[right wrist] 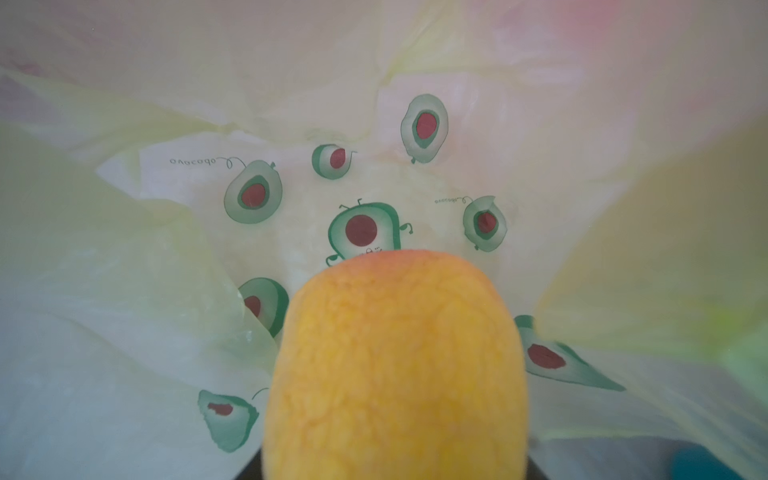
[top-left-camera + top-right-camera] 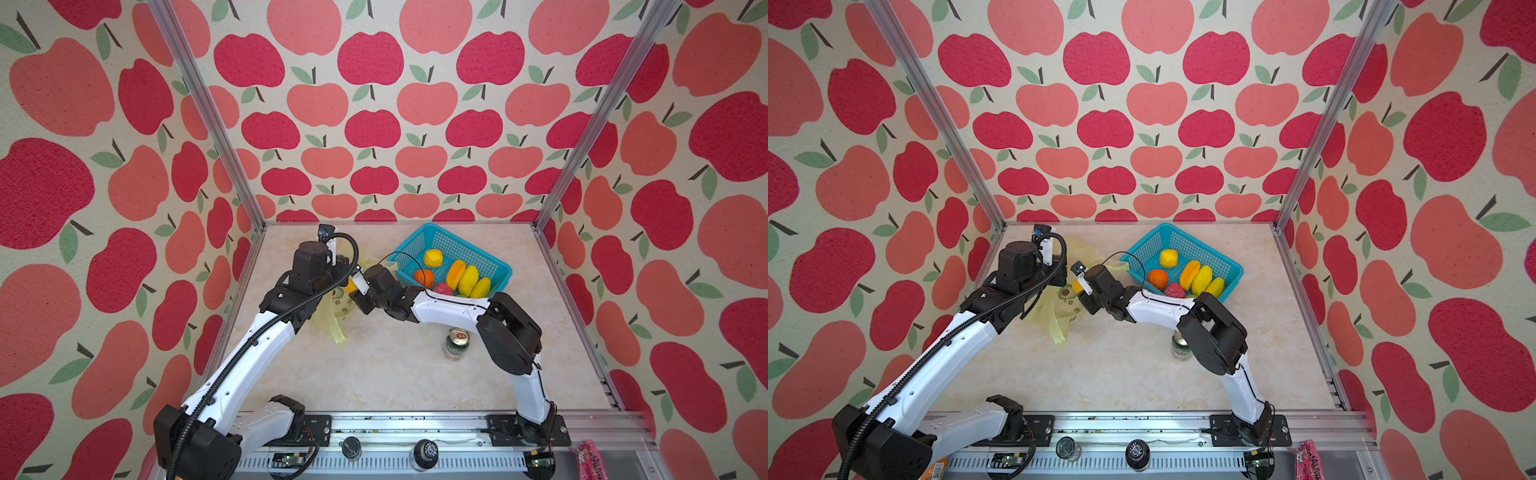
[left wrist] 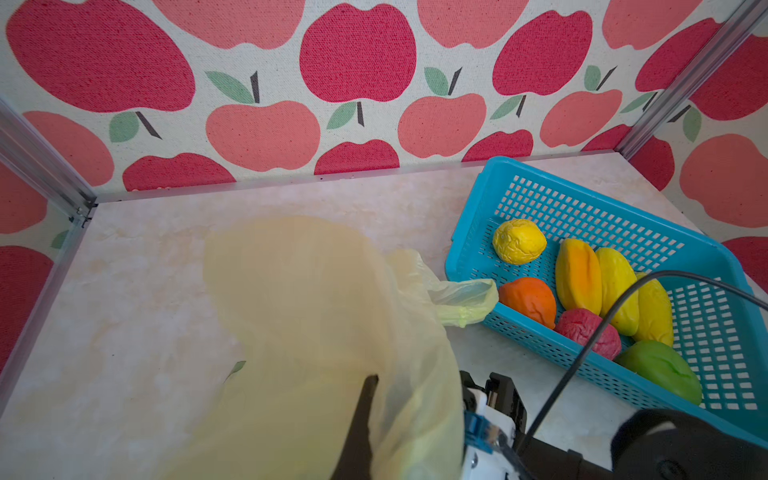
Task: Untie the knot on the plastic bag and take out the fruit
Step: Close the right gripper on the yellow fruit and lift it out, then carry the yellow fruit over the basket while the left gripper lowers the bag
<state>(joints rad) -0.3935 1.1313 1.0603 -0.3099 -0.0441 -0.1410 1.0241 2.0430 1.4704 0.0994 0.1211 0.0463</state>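
Where the plastic bag [image 2: 1052,318] slumps, close to the counter's [image 2: 374,374] left edge and nearer the back-left corner than the front, its mouth faces the right claw [image 2: 1080,293].

Right claw: reached into the bag's mouth. The jaws are out of frame in the right wrist view, but a yellow-orange fruit [image 1: 395,365] fills the spot just ahead of that camera and looks pinched between them. Avocado prints [image 1: 361,230] show on the film behind it.

Left claw [image 3: 369,390]: pressed together on the bag's film, which drapes up over its dark finger. One handle loop [image 3: 461,303] lies slack and reaches to the basket's wall.

Basket [image 3: 467,224]: teal, toward the back-right corner, askew to the back edge, just beside the bag. Inside are:
- a lumpy yellow fruit [image 3: 519,241]
- an orange fruit [image 3: 528,299]
- a red fruit [image 3: 588,332]
- a green fruit [image 3: 660,370]
- three long yellow fruits [image 3: 617,286], side by side

Can [image 2: 457,345]: green, upright, in front of the basket and apart from it, beside the right arm's elbow.
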